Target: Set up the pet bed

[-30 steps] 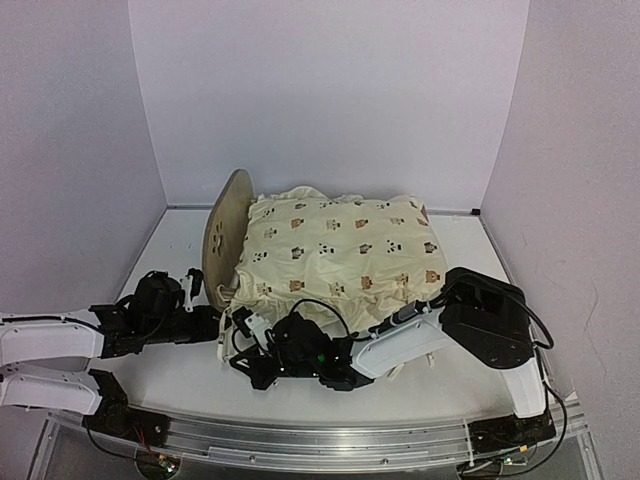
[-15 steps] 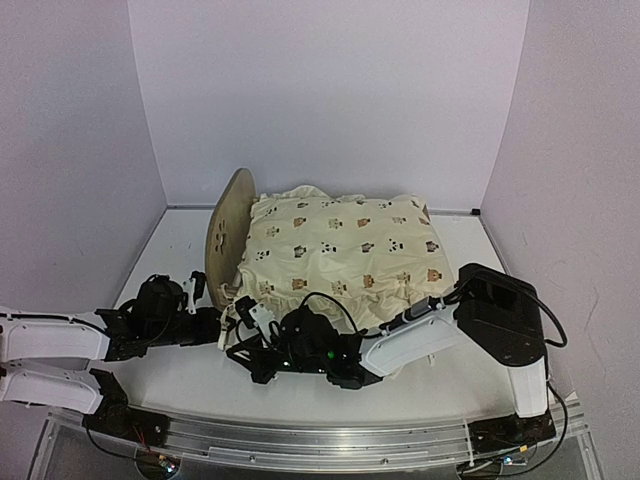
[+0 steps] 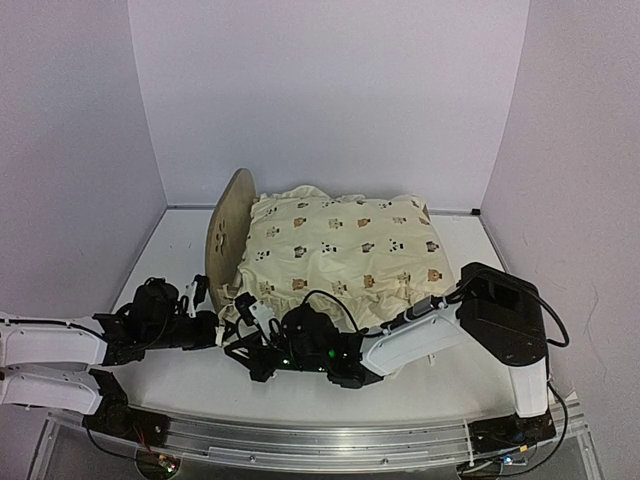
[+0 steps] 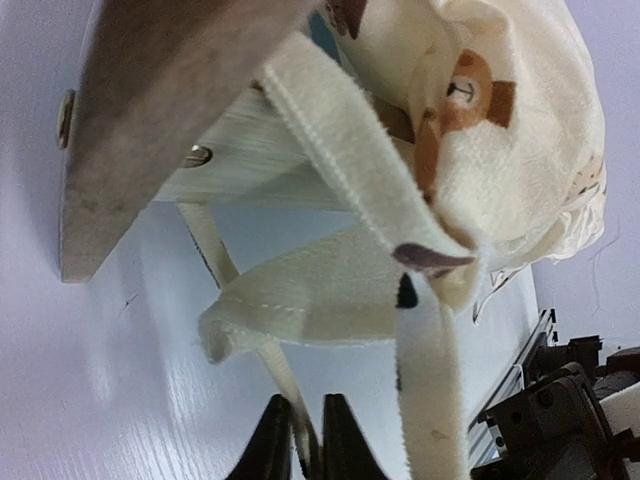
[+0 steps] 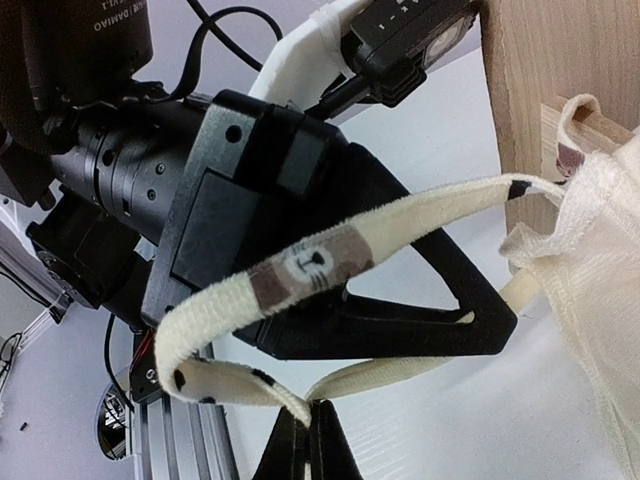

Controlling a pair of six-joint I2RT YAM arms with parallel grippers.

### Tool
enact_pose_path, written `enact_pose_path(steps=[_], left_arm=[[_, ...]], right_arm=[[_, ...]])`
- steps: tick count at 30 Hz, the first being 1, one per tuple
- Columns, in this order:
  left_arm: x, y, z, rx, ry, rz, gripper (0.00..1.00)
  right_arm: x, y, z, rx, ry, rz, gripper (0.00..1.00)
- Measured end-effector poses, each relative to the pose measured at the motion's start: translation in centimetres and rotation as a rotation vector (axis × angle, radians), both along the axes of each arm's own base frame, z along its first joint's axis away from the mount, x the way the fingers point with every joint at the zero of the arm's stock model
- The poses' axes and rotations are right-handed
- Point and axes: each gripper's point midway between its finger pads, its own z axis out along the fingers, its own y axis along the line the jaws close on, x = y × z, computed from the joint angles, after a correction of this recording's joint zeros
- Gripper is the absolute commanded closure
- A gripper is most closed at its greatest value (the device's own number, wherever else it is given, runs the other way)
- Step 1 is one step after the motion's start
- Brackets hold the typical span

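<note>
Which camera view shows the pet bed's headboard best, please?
Top external: the arched headboard shows nearly whole beside the cushion. Left wrist shows only a lower corner with screws; right wrist, just a wood edge.

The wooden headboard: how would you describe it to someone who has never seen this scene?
Find the big cream cushion printed with small animals, in the middle of the white table. At its left end in the top view stands the pet bed's headboard, upright. It alone is bare light wood, arched, with a paw-print cutout.
</note>
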Motion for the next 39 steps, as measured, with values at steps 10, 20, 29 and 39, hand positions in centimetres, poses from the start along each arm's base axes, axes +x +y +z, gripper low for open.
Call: enact_pose_path(steps=[10, 20, 29, 39], left_arm=[[0.1, 0.0, 1.0, -0.031, -0.026, 0.013, 1.0], [-0.1, 0.9, 0.4, -0.01, -0.023, 0.036, 1.0], [-0.3, 1.4, -0.3, 0.016, -0.01, 0.051, 1.0], [-0.1, 2.1, -0.4, 0.035, -0.018, 0.081, 1.0]], right_arm=[[0.4, -0.3, -0.1, -0.001, -0.004, -0.028, 0.41], [2.1, -4.3, -2.1, -0.141, -0.057, -0.163, 0.49], [6.8, -3.2, 1.9, -0.138, -0.15, -0.284, 0.69], [13.5, -3.7, -0.5, -0.161, -0.073, -0.314, 0.73]])
